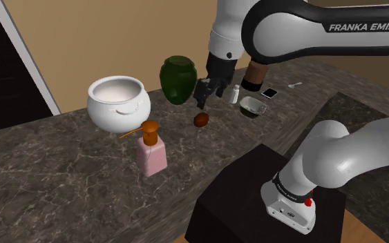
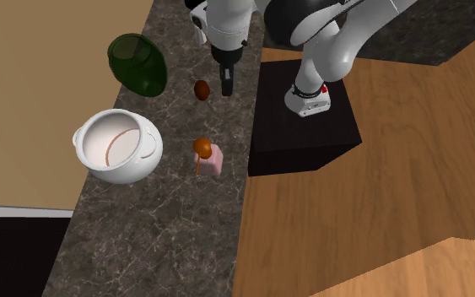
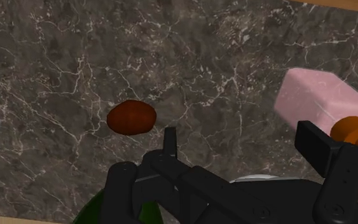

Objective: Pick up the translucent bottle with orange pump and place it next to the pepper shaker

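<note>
Bottle (image 1: 153, 156): squarish, pink, see-through body; orange pump (image 1: 149, 128) on top.
Bottle pose: upright, its nozzle pointing toward the shoulder view's left.
Bottle place: on the dark marbled counter (image 1: 61, 179), free-standing.
Pepper shaker (image 1: 235, 94): small, white, greyish cap, upright; on the same counter, well apart from the bottle.

Pink bottle (image 1: 151, 156) with orange pump (image 1: 148, 128), white bowl (image 1: 113, 117), dark-green vase (image 1: 177, 79), reddish-brown lump (image 1: 200, 119) — dark counter (image 1: 61, 181) veined in white.
</note>
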Available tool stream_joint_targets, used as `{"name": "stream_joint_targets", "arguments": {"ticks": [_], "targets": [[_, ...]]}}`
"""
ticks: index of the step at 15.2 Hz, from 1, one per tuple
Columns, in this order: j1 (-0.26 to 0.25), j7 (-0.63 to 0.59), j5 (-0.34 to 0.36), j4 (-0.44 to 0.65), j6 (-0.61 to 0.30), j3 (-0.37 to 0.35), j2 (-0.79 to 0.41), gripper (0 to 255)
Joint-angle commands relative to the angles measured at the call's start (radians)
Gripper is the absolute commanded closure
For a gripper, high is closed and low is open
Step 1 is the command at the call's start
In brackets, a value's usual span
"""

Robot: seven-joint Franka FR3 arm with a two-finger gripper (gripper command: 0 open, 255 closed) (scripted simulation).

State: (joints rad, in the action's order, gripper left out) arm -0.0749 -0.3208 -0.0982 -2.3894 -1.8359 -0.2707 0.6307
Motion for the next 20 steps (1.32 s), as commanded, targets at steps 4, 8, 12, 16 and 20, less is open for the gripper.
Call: {"name": "stream_joint_targets", "arguments": {"ticks": [4, 8, 12, 16, 20], "targets": [[-0.004, -0.14, -0.001, 0.066, -0.094, -0.122, -0.131, 0], [0.006, -0.258, 0.036, 0.142, -0.152, -0.218, -0.25, 0], [0.021, -0.393, 0.114, 0.239, -0.194, -0.314, -0.39, 0], [0.026, -0.455, 0.164, 0.265, -0.23, -0.349, -0.46, 0], [0.03, -0.468, 0.182, 0.232, -0.282, -0.353, -0.484, 0]]}}
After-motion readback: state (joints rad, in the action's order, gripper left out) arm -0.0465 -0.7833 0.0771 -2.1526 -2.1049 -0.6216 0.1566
